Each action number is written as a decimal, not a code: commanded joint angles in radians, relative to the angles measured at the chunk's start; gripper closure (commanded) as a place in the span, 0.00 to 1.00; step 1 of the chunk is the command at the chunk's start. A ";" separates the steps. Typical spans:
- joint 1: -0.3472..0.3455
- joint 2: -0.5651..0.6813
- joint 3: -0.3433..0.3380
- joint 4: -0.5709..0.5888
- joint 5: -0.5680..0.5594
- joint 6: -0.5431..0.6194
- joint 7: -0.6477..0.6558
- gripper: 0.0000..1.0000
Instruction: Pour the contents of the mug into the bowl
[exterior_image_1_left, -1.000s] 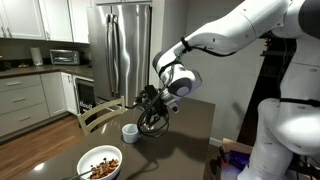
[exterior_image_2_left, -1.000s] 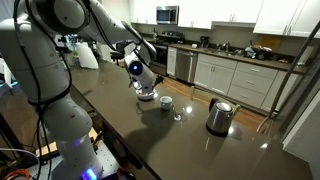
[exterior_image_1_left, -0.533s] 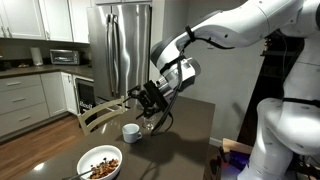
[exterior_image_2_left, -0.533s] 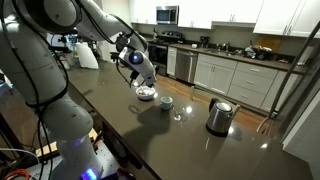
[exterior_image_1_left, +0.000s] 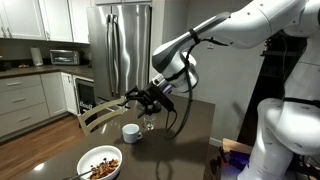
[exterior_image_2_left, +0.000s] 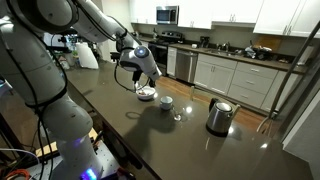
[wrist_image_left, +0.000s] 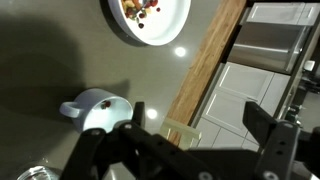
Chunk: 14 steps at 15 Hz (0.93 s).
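Observation:
The small white mug (exterior_image_1_left: 130, 132) stands upright on the dark table, in both exterior views (exterior_image_2_left: 166, 102) and in the wrist view (wrist_image_left: 92, 108). The wide white bowl (exterior_image_1_left: 100, 162) with brownish food sits near the table's edge (exterior_image_2_left: 146, 92) (wrist_image_left: 145, 18). My gripper (exterior_image_1_left: 134, 100) hangs open and empty in the air above and beside the mug, touching nothing (exterior_image_2_left: 132, 75). In the wrist view the gripper (wrist_image_left: 200, 125) has its jaws wide apart over the table's edge, and the mug lies off to one side of them.
A clear drinking glass (exterior_image_1_left: 150, 123) stands close to the mug (wrist_image_left: 35, 173). A steel kettle (exterior_image_2_left: 219, 116) sits farther along the table. A wooden chair (exterior_image_1_left: 95, 115) stands at the table's edge (wrist_image_left: 205, 70). Kitchen cabinets (exterior_image_2_left: 235, 75) and a fridge (exterior_image_1_left: 125, 45) are behind.
The gripper has risen from close beside the mug and swung outward toward the table's edge, staying open. Mug, bowl and glass have not moved.

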<state>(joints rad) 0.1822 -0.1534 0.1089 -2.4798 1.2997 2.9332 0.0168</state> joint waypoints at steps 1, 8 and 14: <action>-0.048 -0.045 0.008 -0.047 -0.283 -0.058 0.169 0.00; -0.128 -0.133 0.003 -0.027 -0.737 -0.225 0.399 0.00; -0.108 -0.162 -0.014 -0.010 -0.802 -0.275 0.399 0.00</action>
<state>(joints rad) 0.0663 -0.3151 0.1025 -2.4902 0.5055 2.6585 0.4091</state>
